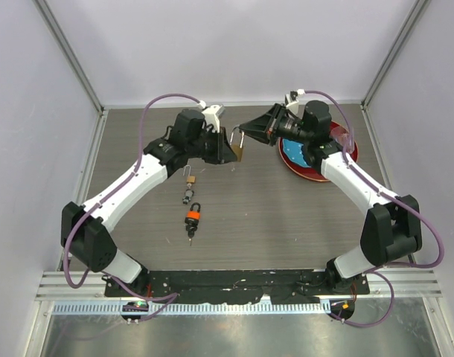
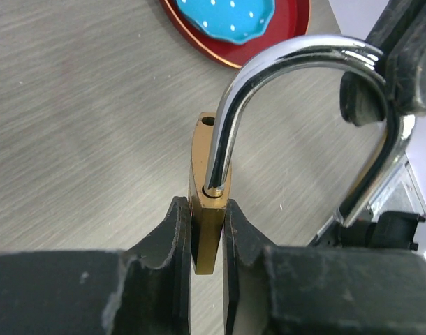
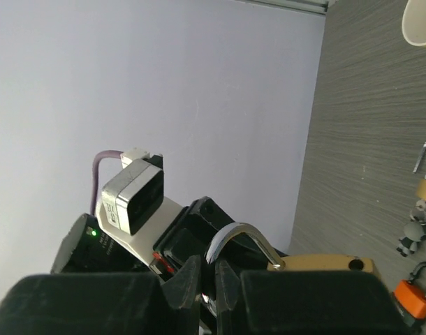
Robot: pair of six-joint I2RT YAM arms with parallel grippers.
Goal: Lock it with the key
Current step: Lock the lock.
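A brass padlock (image 1: 238,152) with an open steel shackle (image 2: 297,52) is held above the table between both arms. My left gripper (image 1: 233,147) is shut on the padlock's body (image 2: 197,164), one finger on each flat face. My right gripper (image 1: 245,132) is shut on the free leg of the shackle (image 3: 234,237); its dark fingers (image 2: 380,84) show in the left wrist view. The brass body (image 3: 325,265) also shows in the right wrist view. A small grey toy figure (image 1: 186,197) lies on the table below the grippers. I cannot see a key in the held padlock.
A small brass padlock (image 1: 190,178) and an orange padlock (image 1: 193,217) lie by the toy figure. A red plate (image 1: 346,145) holding a blue item (image 1: 292,152) sits under the right arm. A pale cup (image 3: 422,21) stands far off. Walls enclose the table.
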